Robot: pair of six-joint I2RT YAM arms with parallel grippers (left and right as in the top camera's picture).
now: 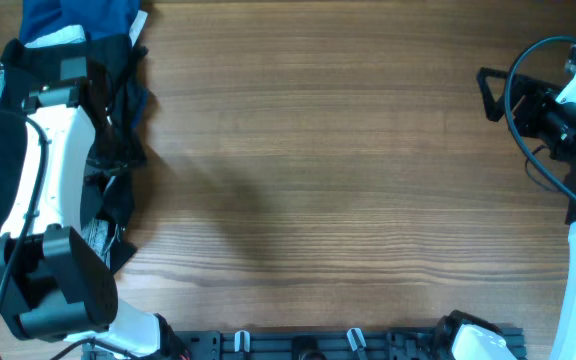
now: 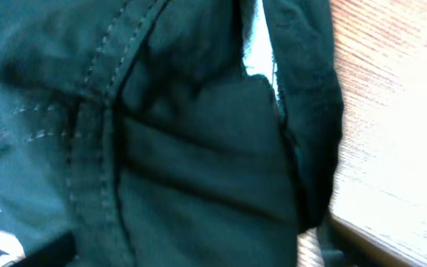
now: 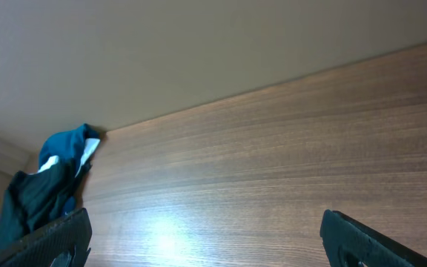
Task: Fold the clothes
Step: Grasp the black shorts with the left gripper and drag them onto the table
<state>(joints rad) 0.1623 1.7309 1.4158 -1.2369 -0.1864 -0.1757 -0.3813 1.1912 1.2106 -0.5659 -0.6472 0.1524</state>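
Where the left arm [image 1: 38,170] reaches along the table's [image 1: 348,180] left edge, the clothes lie in a crumpled heap running up to the far left corner. The black shorts [image 1: 118,90] are soft and unfolded, bunched in loose ridges beside and under the arm, with a ragged dark hem trailing toward the near edge. A blue garment [image 1: 78,20] sits at the corner end of the heap, touching the shorts, with a pale patch showing on it.

The left wrist view is filled almost wholly by dark cloth [image 2: 184,170] pressed close to the lens. It shows what the overhead view cannot: a raised seam with double rows of stitching, flat folds, and a pale strip at the top edge of the fabric. Bare wood [image 2: 399,119] shows only at the right. The left claw is lost against the dark cloth from above and shows only faintly in its own view, but it is mostly open, not grasping.

The right claw [image 1: 496,95] hovers by the right edge, well apart from the heap. Its own view shows the right claw [image 3: 206,248] spread wide with nothing between the fingertips [image 3: 58,237], and the heap [image 3: 43,185] seen low across the table at the far corner
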